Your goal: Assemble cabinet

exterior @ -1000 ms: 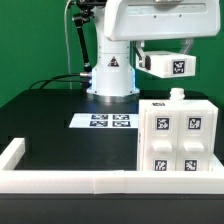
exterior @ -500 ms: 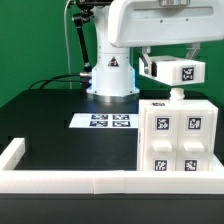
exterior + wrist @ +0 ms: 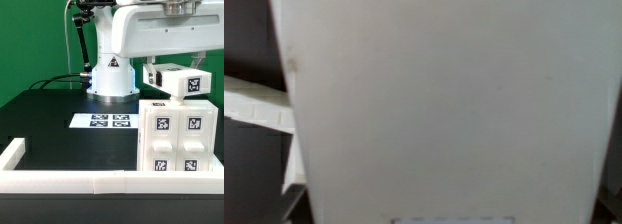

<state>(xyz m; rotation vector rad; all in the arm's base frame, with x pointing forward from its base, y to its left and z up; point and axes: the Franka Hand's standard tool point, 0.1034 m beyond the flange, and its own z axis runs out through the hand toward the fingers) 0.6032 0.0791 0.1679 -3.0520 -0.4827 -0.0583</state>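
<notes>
Pinching a tagged white block (image 3: 184, 84) in the gripper (image 3: 176, 76), clamped on its sides; holding it slightly tilted directly above the cabinet body (image 3: 178, 140), so close that touching or apart cannot be told. Cabinet body upright on the black table (image 3: 45, 118), tags on its front, against the low white rim (image 3: 60, 178); marker board (image 3: 104, 121) flat on the table, off the cabinet body toward the exterior view's left; arm base (image 3: 110, 78) farther back. Through the wrist view, mostly plain white surface.
</notes>
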